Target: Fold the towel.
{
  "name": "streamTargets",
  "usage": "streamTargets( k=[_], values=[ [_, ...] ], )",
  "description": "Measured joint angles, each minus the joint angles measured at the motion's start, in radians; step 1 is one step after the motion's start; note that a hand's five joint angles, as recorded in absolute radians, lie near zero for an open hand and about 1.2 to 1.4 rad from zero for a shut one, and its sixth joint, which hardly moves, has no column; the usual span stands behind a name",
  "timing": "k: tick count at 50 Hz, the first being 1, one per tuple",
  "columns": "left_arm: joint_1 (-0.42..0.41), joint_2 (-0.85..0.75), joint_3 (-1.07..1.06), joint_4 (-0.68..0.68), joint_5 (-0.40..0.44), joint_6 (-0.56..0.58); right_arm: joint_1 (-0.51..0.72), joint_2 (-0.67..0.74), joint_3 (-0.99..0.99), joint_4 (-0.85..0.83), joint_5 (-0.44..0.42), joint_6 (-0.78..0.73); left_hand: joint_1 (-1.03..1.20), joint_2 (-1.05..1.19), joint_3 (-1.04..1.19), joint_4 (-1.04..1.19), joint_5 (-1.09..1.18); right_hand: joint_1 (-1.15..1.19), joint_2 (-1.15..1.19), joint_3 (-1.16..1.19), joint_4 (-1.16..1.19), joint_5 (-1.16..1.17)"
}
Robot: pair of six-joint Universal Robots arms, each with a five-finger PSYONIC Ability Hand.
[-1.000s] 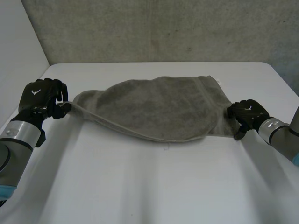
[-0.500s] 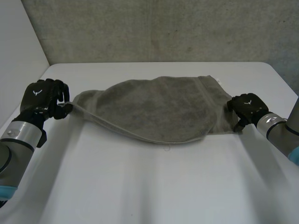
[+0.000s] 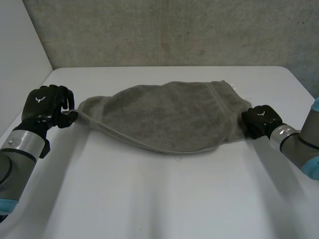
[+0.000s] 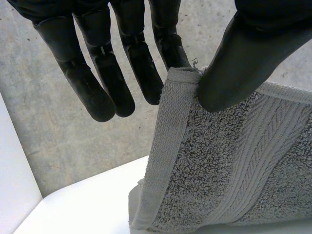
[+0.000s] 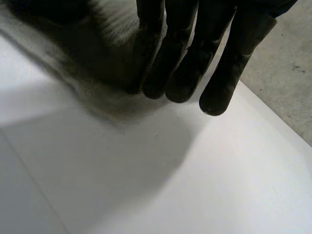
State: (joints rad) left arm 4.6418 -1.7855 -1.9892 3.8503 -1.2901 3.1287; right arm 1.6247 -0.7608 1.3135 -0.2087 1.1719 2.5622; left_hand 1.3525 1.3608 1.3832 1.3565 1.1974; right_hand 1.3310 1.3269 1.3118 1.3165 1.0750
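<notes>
1. A grey towel is spread across the far half of the white table, stretched between the two hands. Its near hem is seen to sag in a long curve from its left corner to its right end.
2. A broad stretch of bare table is left on the near side of the towel. A narrower strip is left between the towel and the table's far edge, where a concrete wall stands.
3. The left hand is placed at the towel's left corner, near the table's left edge. In the left wrist view the hemmed corner is pinched between the thumb and one finger, while the other fingers are held straight and clear of the cloth.
4. The right hand is set against the towel's right end, low over the table. Whether the cloth is grasped there or let go cannot be told.
5. Nothing else is seen on the table.
</notes>
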Motion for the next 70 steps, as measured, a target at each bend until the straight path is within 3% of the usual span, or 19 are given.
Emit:
streamTargets(
  k=[3, 15, 23, 24, 25, 27, 30, 44, 70],
  values=[
    [0.000, 0.000, -0.001, 0.000, 0.000, 0.000, 0.001, -0.004, -0.007, 0.008, -0.001, 0.016, 0.000, 0.000, 0.000, 0.000, 0.000, 0.011, 0.010, 0.020, 0.015, 0.097],
    [0.001, 0.003, -0.005, 0.001, 0.000, 0.001, -0.013, -0.098, -0.030, 0.077, -0.016, 0.193, 0.000, 0.000, 0.000, 0.000, 0.000, 0.012, 0.010, 0.025, 0.015, 0.097],
    [0.001, 0.007, -0.007, 0.000, 0.000, 0.001, -0.037, -0.103, -0.056, 0.252, -0.025, 0.139, 0.000, 0.000, 0.000, 0.000, 0.000, -0.003, -0.005, 0.011, 0.005, 0.084],
    [0.001, 0.007, -0.007, 0.000, 0.000, 0.001, -0.039, -0.103, -0.053, 0.261, -0.026, 0.127, 0.000, 0.000, 0.000, 0.000, 0.000, -0.049, -0.051, -0.034, -0.029, 0.045],
    [0.001, 0.008, -0.007, 0.000, 0.000, 0.001, -0.044, -0.103, -0.044, 0.281, -0.030, 0.095, 0.000, 0.000, 0.000, 0.000, 0.000, -0.272, -0.283, -0.258, -0.267, -0.202],
    [0.000, 0.008, -0.008, 0.000, 0.000, 0.001, -0.050, -0.103, -0.029, 0.294, -0.039, 0.062, 0.000, 0.000, 0.000, 0.000, 0.000, -0.564, -0.568, -0.529, -0.534, -0.478],
    [0.000, 0.008, -0.008, 0.000, 0.000, 0.001, -0.058, -0.103, -0.008, 0.302, -0.063, 0.029, 0.000, 0.000, 0.000, 0.000, 0.000, -0.711, -0.711, -0.697, -0.702, -0.651],
    [0.000, 0.009, -0.007, 0.000, -0.001, 0.000, -0.047, -0.080, 0.023, 0.297, -0.138, 0.050, 0.000, 0.000, 0.000, 0.000, 0.000, -0.773, -0.751, -0.750, -0.750, -0.710],
    [-0.023, -0.020, 0.133, -0.029, -0.014, -0.079, 0.033, 0.020, -0.143, 0.220, -0.079, 0.153, 0.000, 0.000, 0.000, 0.000, 0.000, -0.786, -0.766, -0.762, -0.768, -0.724]
  ],
)
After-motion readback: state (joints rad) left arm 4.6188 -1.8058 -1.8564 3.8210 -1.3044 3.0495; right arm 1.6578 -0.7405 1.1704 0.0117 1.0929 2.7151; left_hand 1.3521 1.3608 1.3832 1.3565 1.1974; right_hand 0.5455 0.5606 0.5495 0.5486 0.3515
